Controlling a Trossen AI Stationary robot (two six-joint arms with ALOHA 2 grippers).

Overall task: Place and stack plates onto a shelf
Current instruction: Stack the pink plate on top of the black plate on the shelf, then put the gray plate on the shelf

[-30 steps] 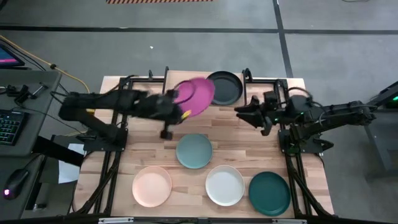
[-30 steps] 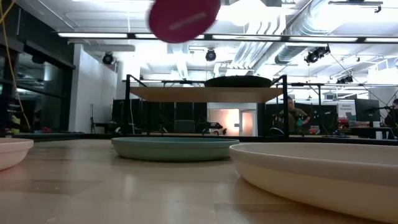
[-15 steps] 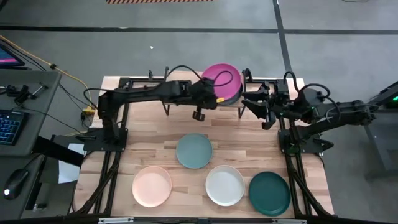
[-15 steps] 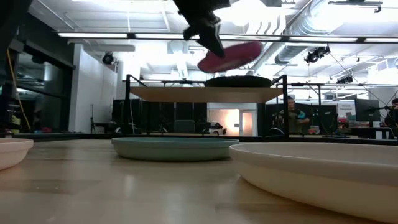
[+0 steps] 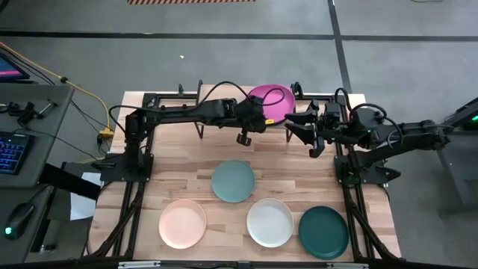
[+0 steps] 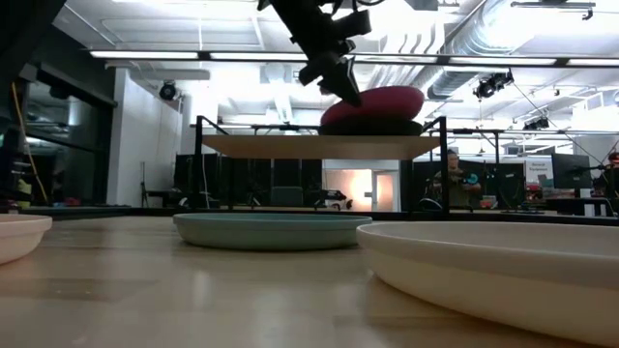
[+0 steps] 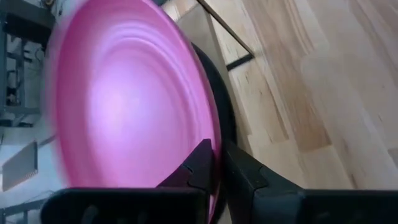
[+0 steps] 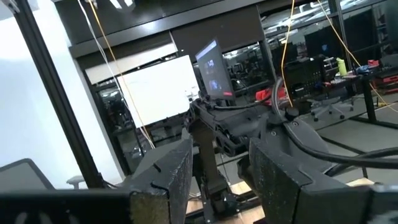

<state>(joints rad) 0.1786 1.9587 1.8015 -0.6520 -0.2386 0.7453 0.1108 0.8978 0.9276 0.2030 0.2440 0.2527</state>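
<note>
The magenta plate (image 5: 273,102) lies tilted on the black plate (image 6: 372,127), which sits on the right half of the shelf (image 6: 290,145) at the table's far edge. The plate's left side is down on the black plate and its right side is raised. My left gripper (image 5: 258,118) reaches along the shelf from the left and is shut on the magenta plate (image 7: 124,106). My right gripper (image 5: 305,131) is open and hovers just right of the shelf, touching nothing. The light teal (image 5: 233,181), peach (image 5: 182,223), white (image 5: 269,222) and dark teal (image 5: 323,232) plates lie flat on the tabletop. My left gripper (image 7: 216,155) pinches the magenta plate's rim (image 7: 210,134) between its two fingers, one on the upper face and one on the underside. The fingers (image 6: 338,82) slant down from the upper left. The held edge is low at the black plate, and the opposite side (image 6: 406,101) is raised.
The shelf's left half (image 5: 211,94) shows bare board. Black metal legs (image 6: 199,164) stand at the shelf's corners. The white plate (image 6: 503,271) fills the near right of the low view. Bare tabletop (image 5: 299,175) lies between the shelf and the four plates.
My left gripper carried the magenta plate from above the shelf's left half toward the right and down onto the black plate. The plate went from high and clear to tilted, with its left side on the black plate. My right gripper shifted slightly toward the shelf.
</note>
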